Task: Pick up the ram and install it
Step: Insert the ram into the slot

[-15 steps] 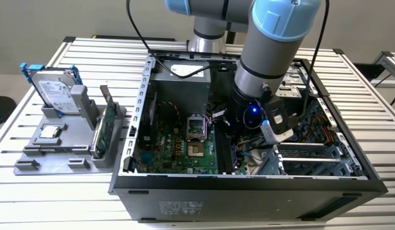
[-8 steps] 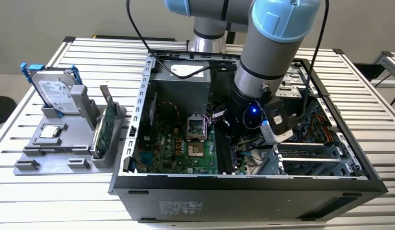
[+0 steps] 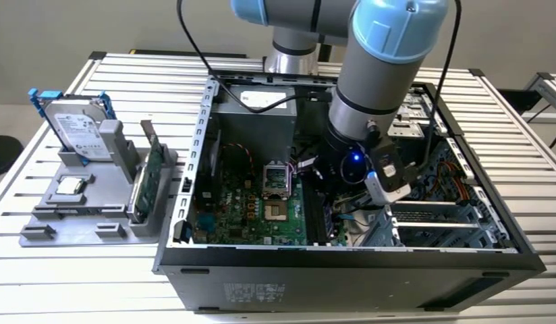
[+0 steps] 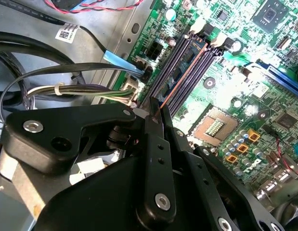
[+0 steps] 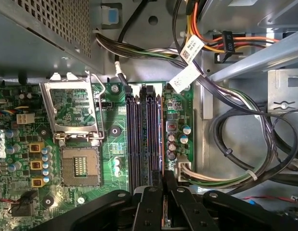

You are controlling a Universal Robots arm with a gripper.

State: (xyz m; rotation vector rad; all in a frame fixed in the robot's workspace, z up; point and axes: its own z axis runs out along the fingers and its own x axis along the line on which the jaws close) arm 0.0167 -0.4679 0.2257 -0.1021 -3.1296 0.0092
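Observation:
The ram (image 5: 161,134) is a thin dark stick seen edge-on, running along the outermost of the dark memory slots (image 5: 139,139) on the green motherboard (image 5: 110,144). My gripper (image 5: 162,176) is shut on its near end, the black fingers (image 5: 151,192) pressed close on either side. In the second wrist view the ram (image 4: 185,72) stretches away from the gripper (image 4: 157,109) in line with the slots, its far end by the white latches (image 4: 206,31). In the exterior view the arm's wrist (image 3: 355,162) reaches down inside the open computer case (image 3: 350,260).
An open processor socket (image 5: 80,166) lies beside the slots. Bundled cables (image 5: 235,144) and a white connector (image 5: 185,168) crowd the other side. Outside the case a grey holder (image 3: 80,216) carries an upright green card (image 3: 148,182) and a silver hard drive (image 3: 80,131).

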